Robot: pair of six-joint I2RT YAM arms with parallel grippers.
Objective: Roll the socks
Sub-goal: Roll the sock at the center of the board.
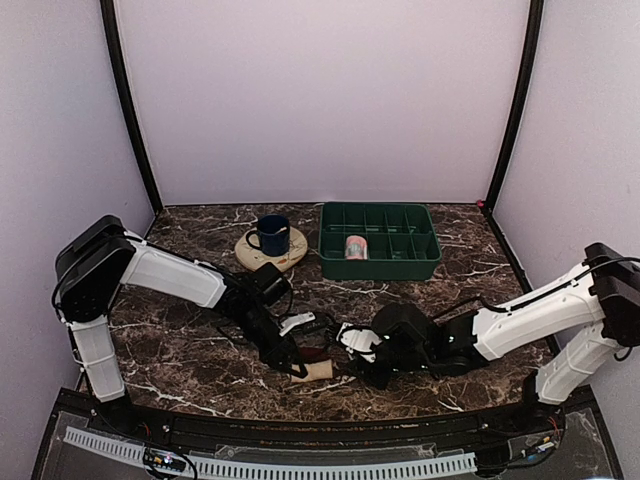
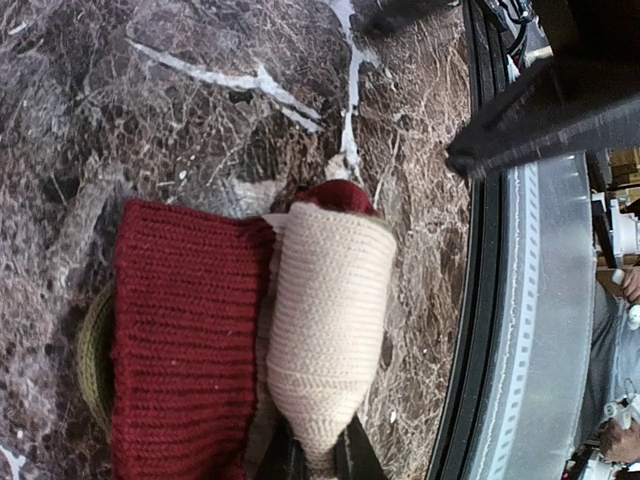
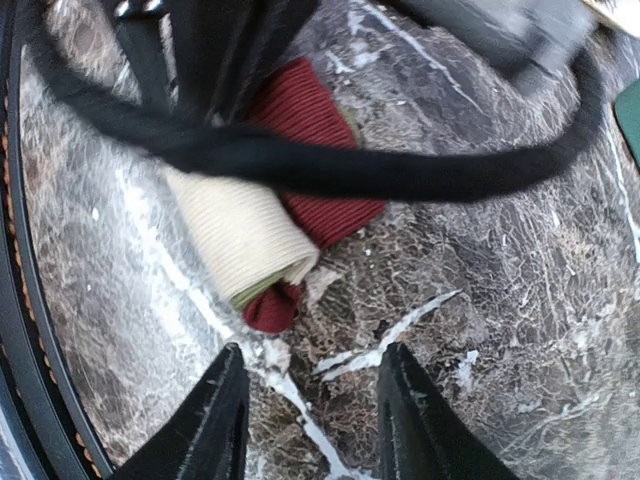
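Note:
The cream sock (image 2: 330, 320) lies rolled into a tube near the table's front edge, with its maroon cuff (image 2: 180, 340) spread flat beside it. My left gripper (image 2: 320, 462) is shut on the near end of the cream roll. In the right wrist view the same cream sock (image 3: 240, 235) shows its rolled end, with green and maroon layers inside. My right gripper (image 3: 315, 395) stands open just short of that end, touching nothing. From above, the cream sock (image 1: 318, 370) sits between the left gripper (image 1: 297, 366) and right gripper (image 1: 350, 368). The pink sock (image 1: 355, 247) lies rolled in the green tray (image 1: 380, 262).
A blue mug (image 1: 270, 235) stands on a round tan coaster (image 1: 262, 259) at the back, left of the tray. The table's black front rail (image 2: 480, 330) runs close beside the roll. A black cable (image 3: 380, 170) crosses the right wrist view above the sock.

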